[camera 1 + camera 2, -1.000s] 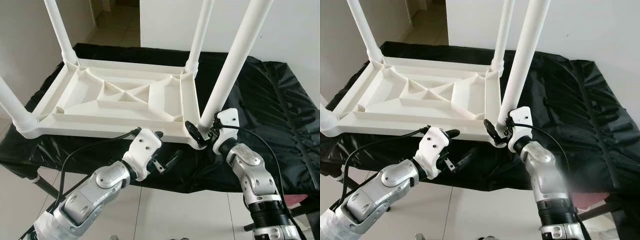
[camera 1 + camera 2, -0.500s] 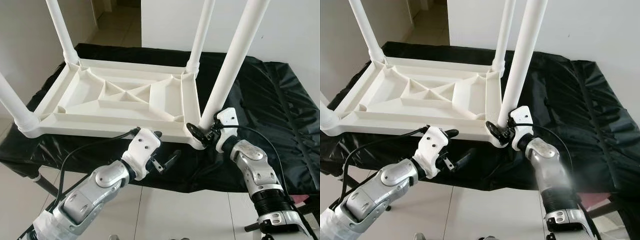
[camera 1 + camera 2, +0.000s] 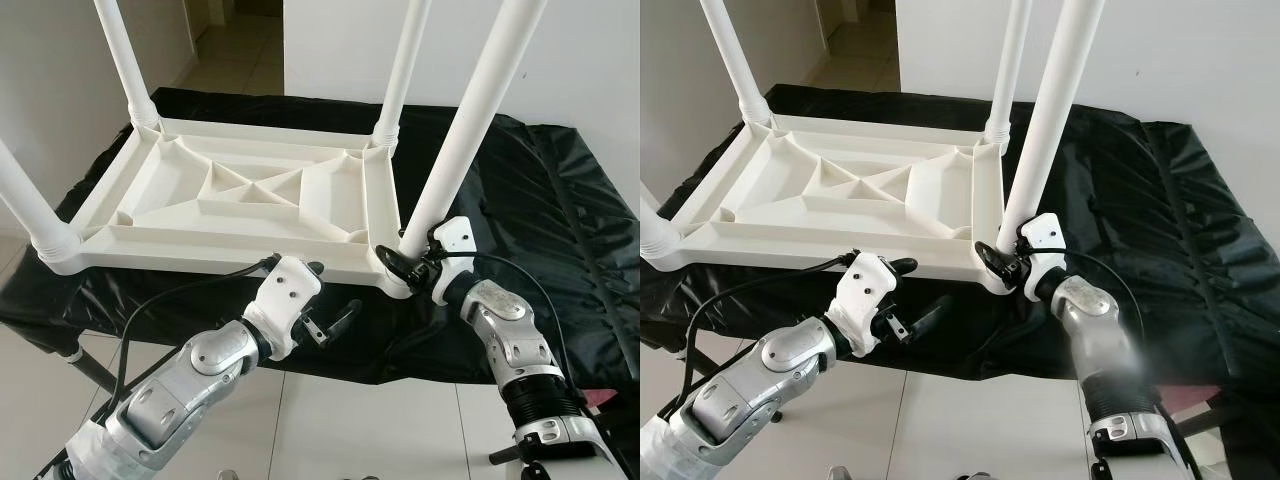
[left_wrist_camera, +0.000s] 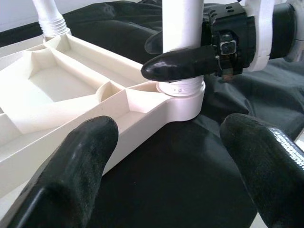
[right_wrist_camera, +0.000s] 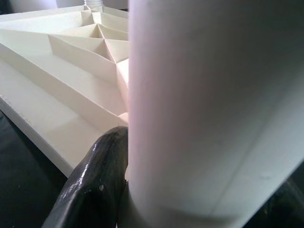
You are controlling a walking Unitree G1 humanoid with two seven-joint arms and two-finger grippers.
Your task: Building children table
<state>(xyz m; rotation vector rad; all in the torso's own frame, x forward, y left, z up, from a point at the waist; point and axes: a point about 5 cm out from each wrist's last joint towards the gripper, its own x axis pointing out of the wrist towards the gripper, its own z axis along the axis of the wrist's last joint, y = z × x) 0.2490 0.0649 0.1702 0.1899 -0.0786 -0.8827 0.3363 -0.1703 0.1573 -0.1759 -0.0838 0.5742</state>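
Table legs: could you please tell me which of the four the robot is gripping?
The near right leg; the right tool clamps its base at the tabletop corner. The others stand untouched.

Between my right gripper's (image 3: 408,262) glossy black fingers (image 5: 95,185) stands a plain white leg (image 3: 468,122), smooth and unpatterned. Past those fingers the tabletop underside (image 3: 240,195) is the same creamy white, its ribs shading to pale grey. Beneath my left gripper's (image 3: 330,322) matte black fingers (image 4: 71,175) lies a shiny black cloth (image 3: 560,210), creased with grey highlights. My arms are silver with white wrist housings.
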